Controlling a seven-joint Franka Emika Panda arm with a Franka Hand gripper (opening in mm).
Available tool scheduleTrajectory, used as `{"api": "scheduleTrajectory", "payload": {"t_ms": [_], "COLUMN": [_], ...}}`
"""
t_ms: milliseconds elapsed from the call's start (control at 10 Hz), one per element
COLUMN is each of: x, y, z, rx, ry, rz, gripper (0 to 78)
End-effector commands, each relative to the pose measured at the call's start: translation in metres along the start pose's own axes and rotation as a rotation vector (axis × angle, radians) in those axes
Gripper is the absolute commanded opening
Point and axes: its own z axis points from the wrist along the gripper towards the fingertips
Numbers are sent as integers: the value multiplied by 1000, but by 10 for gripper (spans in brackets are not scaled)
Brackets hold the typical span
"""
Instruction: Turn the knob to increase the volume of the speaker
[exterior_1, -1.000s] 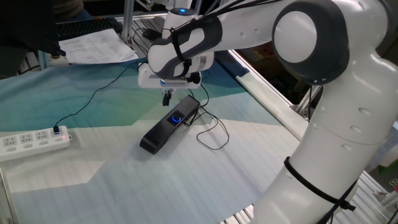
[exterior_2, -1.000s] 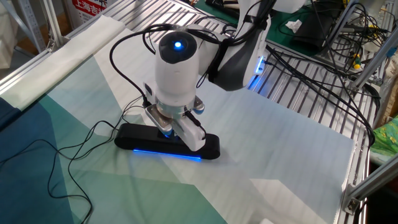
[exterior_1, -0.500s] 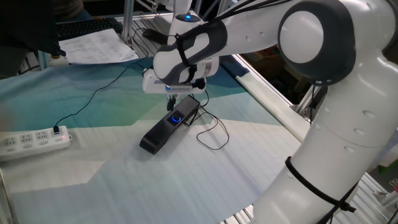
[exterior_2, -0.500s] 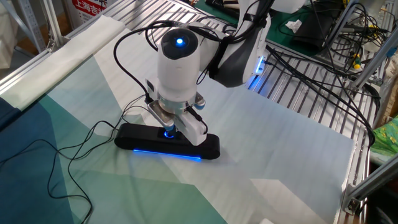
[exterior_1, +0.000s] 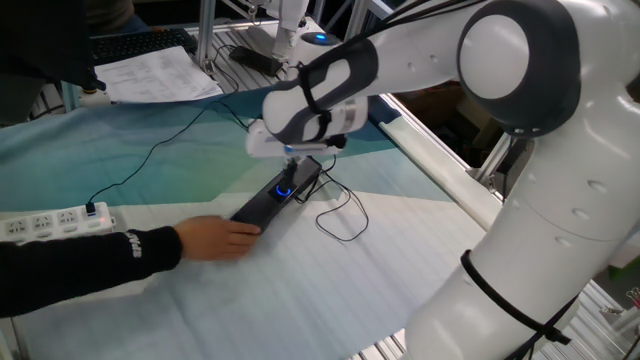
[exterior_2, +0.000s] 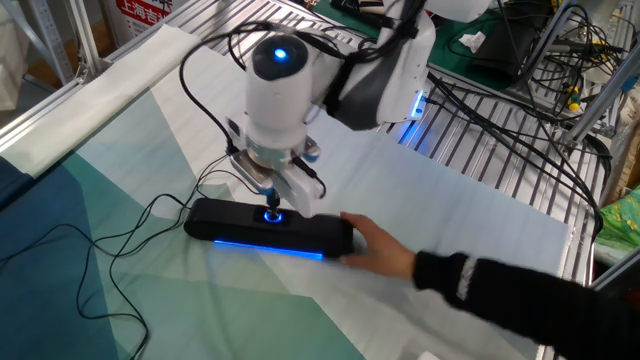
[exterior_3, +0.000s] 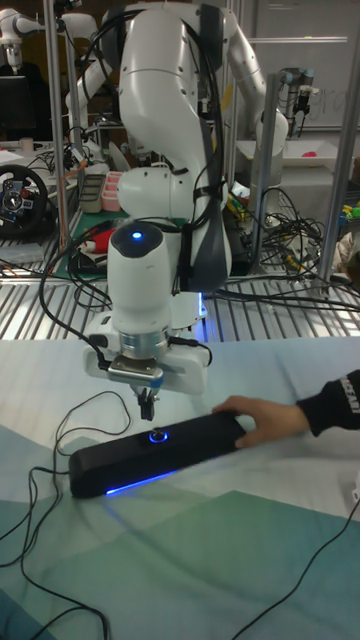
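knob (exterior_3: 157, 436) just below fingers (exterior_3: 146, 404), fingers clenched together, not touching, hand (exterior_3: 262, 419) steadying speaker (exterior_3: 150, 455)

Speaker (exterior_3: 155, 455): long, slim black bar lying flat on the cloth, a blue glow along its lower front edge. A thin black cable appears to run from one end. Knob (exterior_3: 158, 436): small round black dial, blue-ringed, set on the top face, roughly mid-length.
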Motion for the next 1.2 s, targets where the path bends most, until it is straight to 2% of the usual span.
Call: {"api": "scheduleTrajectory", "payload": {"t_ms": [100,800,1200], "x": [2,-1,-13], "y": [-6,-2,5], "z": [1,-2,-6], "rx": [-3,-7,-5], "ry": [-4,-4,-3], "rz": [-15,1,4], "gripper": [0,0,0]}}
